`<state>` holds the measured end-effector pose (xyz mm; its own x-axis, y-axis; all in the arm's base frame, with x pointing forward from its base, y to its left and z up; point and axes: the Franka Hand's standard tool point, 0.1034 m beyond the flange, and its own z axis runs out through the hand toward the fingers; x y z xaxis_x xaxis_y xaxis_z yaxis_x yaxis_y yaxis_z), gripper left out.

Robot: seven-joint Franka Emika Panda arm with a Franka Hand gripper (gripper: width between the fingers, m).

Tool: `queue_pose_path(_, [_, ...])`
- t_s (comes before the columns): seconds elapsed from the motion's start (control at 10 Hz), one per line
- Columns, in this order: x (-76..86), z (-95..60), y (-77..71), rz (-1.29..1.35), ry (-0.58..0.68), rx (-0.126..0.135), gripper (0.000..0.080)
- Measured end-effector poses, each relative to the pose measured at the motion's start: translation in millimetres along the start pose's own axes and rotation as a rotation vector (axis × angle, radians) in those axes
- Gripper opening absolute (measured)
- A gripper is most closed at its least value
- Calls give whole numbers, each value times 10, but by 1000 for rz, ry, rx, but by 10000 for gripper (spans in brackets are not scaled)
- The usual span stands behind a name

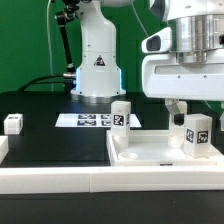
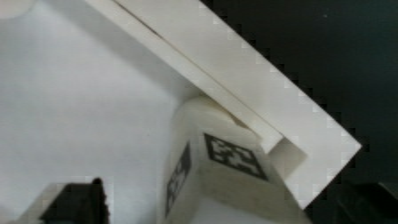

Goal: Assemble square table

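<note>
Square table top [image 1: 150,150] lies flat on the black surface [image 1: 40,140], close to the near edge and toward the exterior view's right, with its raised rim facing up. I have the claw [image 1: 190,108] hanging just over the top's near corner on the exterior view's right. A white leg [image 1: 197,135] stands upright inside that corner, its black-and-white tag facing the exterior camera.

From the wrist camera I see the same leg [image 2: 222,165] tucked against the two rim walls [image 2: 231,85] where they meet. One dark finger [image 2: 75,200] stands off to its side with bare white tray showing between them. So I read the claw as spread wide and holding nothing; the leg stands on its own between the jaws.

A second leg [image 1: 120,115] stands upright at the top's far corner on the exterior view's left. From this angle I can't quite tell whether it sits inside the rim or just behind it. A third leg [image 1: 13,123] rests alone near the surface's edge on the exterior view's left, well apart from the top.

The marker board [image 1: 92,120] lies flat toward the far edge, in front of the arm's base [image 1: 97,60]. A long white rail [image 1: 50,178] runs along the near edge.
</note>
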<state>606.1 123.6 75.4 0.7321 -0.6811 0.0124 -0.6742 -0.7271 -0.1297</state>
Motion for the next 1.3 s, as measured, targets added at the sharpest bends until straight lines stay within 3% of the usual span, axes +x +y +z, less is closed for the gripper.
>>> queue_pose_path(1.3, [20,-26,-2,-967,13,-48,649])
